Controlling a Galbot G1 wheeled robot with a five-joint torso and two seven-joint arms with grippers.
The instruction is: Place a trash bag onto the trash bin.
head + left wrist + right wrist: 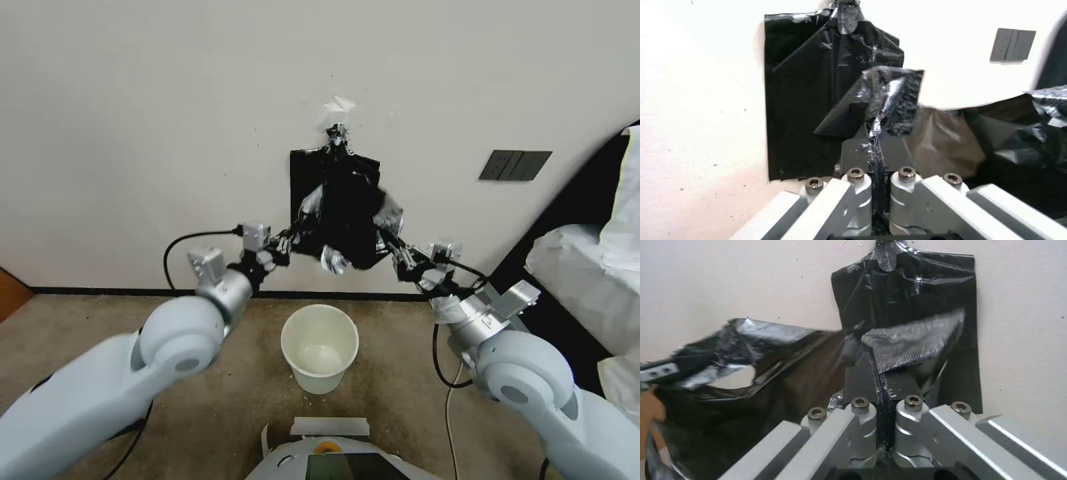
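Holding the trash bag (343, 230) by both sides right now: the left gripper (283, 241) has its fingers (852, 151) pinched tight on a fold of film at one edge, and the right gripper (395, 248) is clamped the same way on the other edge, with the plastic running down between the pads in both wrist views. The bag hangs stretched between them, up against the wall (133, 133) in front of the flat bundle of bags (791, 100) taped there, well above the trash bin (319, 347) standing on the floor (200, 413). My guess is this stuff weighs next to nothing, totally limp, slick and easy to tear, so it'll slip or rip if tugged hard. The mouth edge, on opposite sides, looks like the right place to grab for spreading it over the rolled rim.
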